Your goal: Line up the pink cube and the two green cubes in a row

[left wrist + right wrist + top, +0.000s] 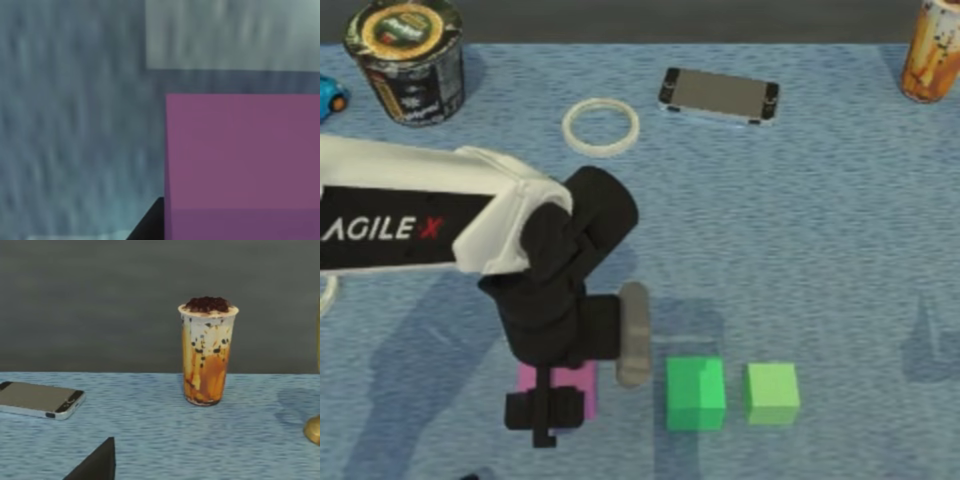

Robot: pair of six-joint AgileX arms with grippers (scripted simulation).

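Three cubes sit near the front edge of the blue table (820,220), and they already read as a row. Farthest left is the pink cube (582,385), mostly covered from above by my left arm, which reaches in from the left side of the table. The left gripper (546,410) hangs directly over this cube, its dark fingers on the cube's front-left part. Whether those fingers are released or clamped on the cube I cannot tell from above. The left wrist view does not settle it either: the pink cube (242,160) fills much of that view, with only a dark sliver of a finger (150,225) at its edge.

Just to the right of the pink cube, with a small gap, stands the vivid green cube (695,393). Next to that, again a little apart, stands the paler green cube (772,393), which looks slightly smaller. All three rest flat on the table.

Along the back of the table, from left to right, stand a printed can (408,55), a white tape ring (601,127), a phone (719,96) lying flat, and a tall drink cup (937,50) in the far right corner.

My right arm is out of the top view. Its wrist camera faces the phone (40,400) and the drink cup (207,352), with only a dark corner of the right gripper (97,465) showing, so its fingers cannot be judged.
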